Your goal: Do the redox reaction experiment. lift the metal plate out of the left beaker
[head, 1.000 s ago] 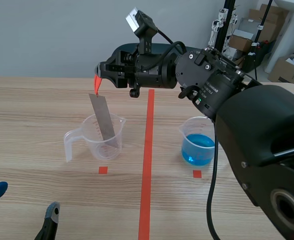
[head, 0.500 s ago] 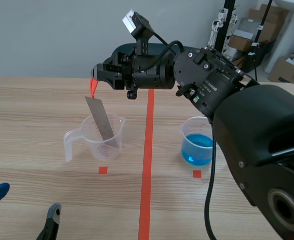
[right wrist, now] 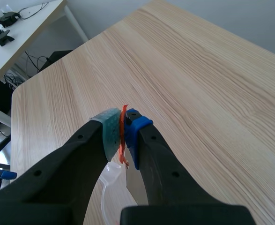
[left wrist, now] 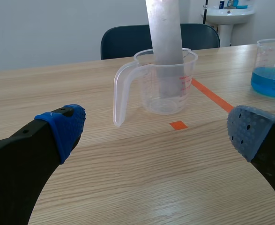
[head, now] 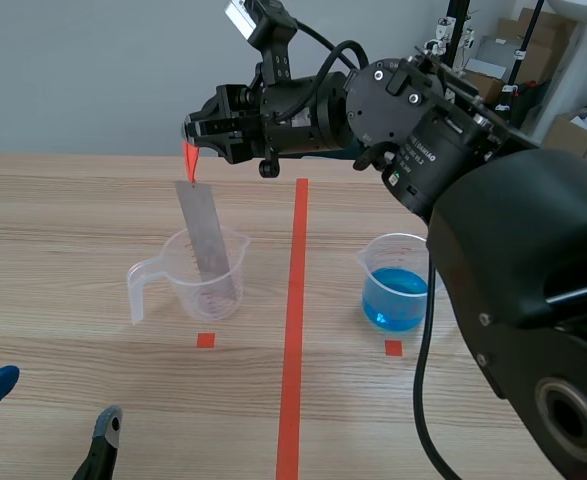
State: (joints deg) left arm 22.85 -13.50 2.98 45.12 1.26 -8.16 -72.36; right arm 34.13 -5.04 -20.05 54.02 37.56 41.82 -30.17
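- Over the left beaker (head: 185, 285), my right gripper (head: 191, 138) pinched the metal plate (head: 205, 235) by its orange tab (head: 190, 160); lower end sat inside.
- Thin, stiff, light, probably slick, I judged: tab was the hold.
- My left gripper (left wrist: 156, 127) gaped, empty.

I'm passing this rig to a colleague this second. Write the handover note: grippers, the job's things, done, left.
Right gripper shut on the orange-red tab atop the grey metal plate, above the clear handled beaker.
Left gripper open, empty, low before that beaker.
Plate near upright, lower end inside the beaker.
Done: plate gripped.
Left: raise it clear of the rim.
Across the tape line: beaker of blue liquid.
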